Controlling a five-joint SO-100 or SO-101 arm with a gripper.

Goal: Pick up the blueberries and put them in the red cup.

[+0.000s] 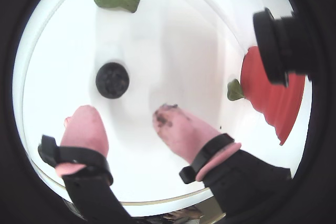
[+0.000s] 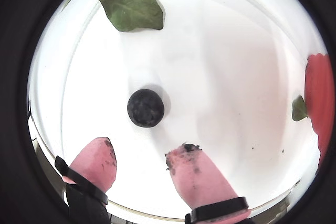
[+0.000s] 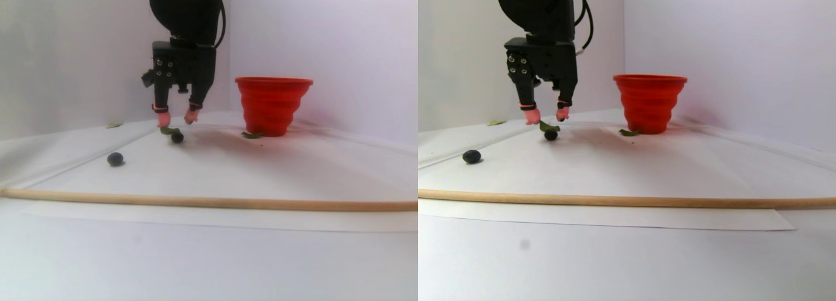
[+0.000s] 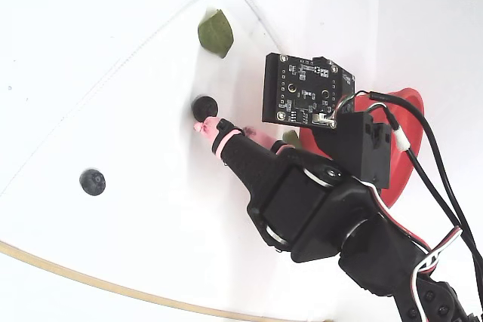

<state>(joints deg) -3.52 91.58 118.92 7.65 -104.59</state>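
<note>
The tool (image 2: 140,162) is spread and empty, one berry (image 2: 145,107) just ahead; another berry (image 4: 92,182) also waits outside the cup (image 3: 273,104).

Green leaf (image 2: 131,11) and wooden stick (image 3: 196,201) on white surface (image 4: 75,50).

Small round blue-black blueberry (image 2: 145,107), matte, at centre of a wrist view; a second like berry (image 4: 92,182) at left of the fixed view. Ribbed red silicone cup (image 3: 273,105), uniform red. Green veined leaf (image 2: 132,11), upper left. Gripper (image 1: 128,123): black body, pink fingertip covers (image 1: 178,127) smudged dark. Surface white (image 4: 113,35); pale wooden rod (image 3: 196,202).
</note>
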